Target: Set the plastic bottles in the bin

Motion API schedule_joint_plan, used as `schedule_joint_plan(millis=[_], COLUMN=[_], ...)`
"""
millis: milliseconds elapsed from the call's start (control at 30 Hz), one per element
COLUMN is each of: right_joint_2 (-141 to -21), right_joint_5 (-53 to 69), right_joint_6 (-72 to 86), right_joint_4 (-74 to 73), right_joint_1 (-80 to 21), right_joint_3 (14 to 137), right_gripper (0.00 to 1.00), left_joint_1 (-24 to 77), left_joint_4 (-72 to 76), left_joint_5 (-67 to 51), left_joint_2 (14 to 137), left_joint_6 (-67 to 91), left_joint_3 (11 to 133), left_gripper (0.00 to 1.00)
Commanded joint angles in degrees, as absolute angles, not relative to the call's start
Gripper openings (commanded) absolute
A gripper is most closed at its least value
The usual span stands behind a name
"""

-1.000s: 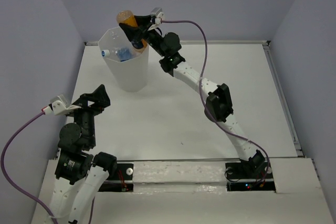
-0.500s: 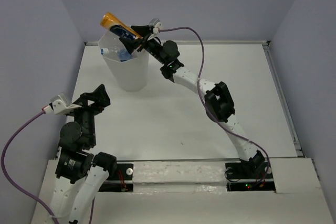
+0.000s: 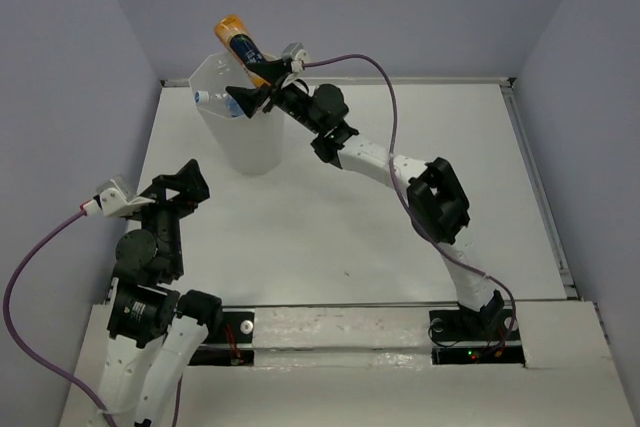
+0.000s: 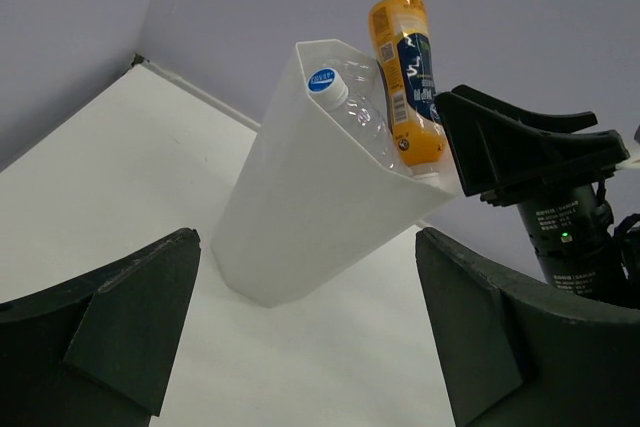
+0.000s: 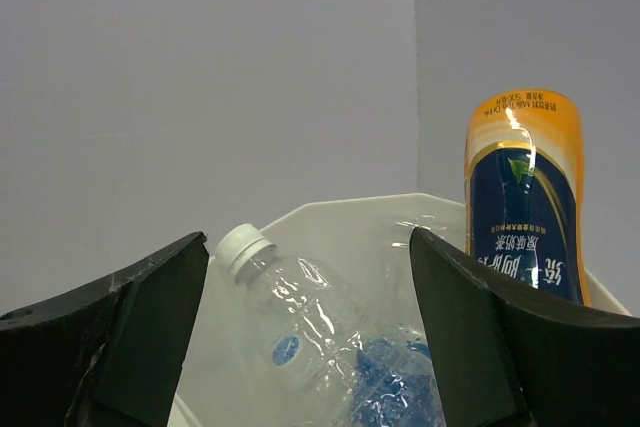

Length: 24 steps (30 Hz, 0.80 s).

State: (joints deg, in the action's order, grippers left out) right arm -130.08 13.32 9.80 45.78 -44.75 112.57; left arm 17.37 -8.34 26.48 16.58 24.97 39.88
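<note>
The white faceted bin [image 3: 243, 142] stands at the table's far left. An orange bottle with a dark blue label [image 3: 236, 39] stands neck down in it, its upper half sticking out above the rim. A clear bottle with a white cap [image 3: 204, 98] and blue-labelled plastic lie inside. My right gripper [image 3: 255, 88] hovers at the bin's rim, open and empty, with the orange bottle [image 5: 524, 197] outside its right finger. The clear bottle [image 5: 300, 322] shows between the jaws. My left gripper [image 3: 186, 185] is open and empty, near the bin's front left.
The left wrist view shows the bin [image 4: 300, 217], the orange bottle [image 4: 404, 67], the capped clear bottle [image 4: 324, 81] and the right gripper [image 4: 520, 152] beside the rim. Grey walls close in the table; a raised edge [image 3: 515, 117] runs along the right side.
The orange bottle was tilted in my right gripper above the bin; now it stands at a slant in the bin and the gripper is open. The right elbow shifted right. The left arm is still.
</note>
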Motion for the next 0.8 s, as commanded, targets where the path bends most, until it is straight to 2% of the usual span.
schedule_joint_plan(millis=[0, 133, 200, 267, 333, 367, 433, 500, 633, 667, 700, 733, 767], right_joint_2=[-123.32, -118.76, -116.03, -110.41, -103.32, -100.66, -95.65, -88.0, -75.52, -72.8, -67.2, -64.28, -61.12], right_joint_5=[12.57, 11.52, 11.34, 11.08, 9.85, 9.32, 9.23, 7.74, 2.13, 0.89, 0.36, -0.78, -3.4], right_joint_6=[8.7, 8.44, 8.52, 9.75, 11.24, 12.38, 14.93, 16.6, 16.27, 16.0, 14.95, 14.33, 13.89], right_joint_4=[50.62, 50.62, 50.63, 49.75, 48.52, 47.56, 45.71, 44.74, 38.77, 37.02, 33.78, 32.53, 29.91], right_joint_1=[-45.09, -45.09, -45.09, -45.09, -45.09, -45.09, -45.09, -45.09, -45.62, -45.62, -45.62, -45.62, -45.62], right_joint_3=[109.96, 105.66, 100.92, 93.57, 87.13, 83.97, 73.34, 63.0, 49.94, 47.75, 45.64, 43.44, 39.15], right_gripper=[0.87, 0.86, 0.82, 0.64, 0.31, 0.1, 0.0, 0.0, 0.0, 0.04, 0.13, 0.28, 0.69], left_joint_1=[16.44, 16.0, 15.91, 15.82, 15.82, 15.73, 15.65, 15.73, 15.82, 15.73, 15.73, 15.73, 15.82], left_joint_4=[-5.01, -5.01, -4.92, -4.92, -4.92, -4.83, -4.31, -3.35, -1.5, -1.32, -1.14, -1.14, -0.97], left_joint_5=[26.1, 25.84, 25.58, 25.32, 24.53, 24.0, 21.1, 16.47, 9.15, 8.1, 6.43, 5.55, 3.8], left_joint_2=[17.75, 18.1, 18.28, 18.63, 18.72, 18.72, 18.55, 18.63, 19.42, 19.51, 19.69, 19.69, 19.69], left_joint_6=[25.05, 25.05, 24.87, 24.79, 24.61, 24.7, 24.87, 24.87, 24.26, 24.17, 24.08, 24.0, 23.73], left_joint_3=[39.9, 39.9, 39.9, 39.9, 39.9, 39.9, 39.64, 39.29, 39.02, 39.11, 39.2, 39.29, 39.46], left_gripper=[0.99, 0.99, 0.99, 0.99, 0.99, 0.99, 0.99, 0.99, 0.99, 0.99, 0.99, 0.99, 0.99])
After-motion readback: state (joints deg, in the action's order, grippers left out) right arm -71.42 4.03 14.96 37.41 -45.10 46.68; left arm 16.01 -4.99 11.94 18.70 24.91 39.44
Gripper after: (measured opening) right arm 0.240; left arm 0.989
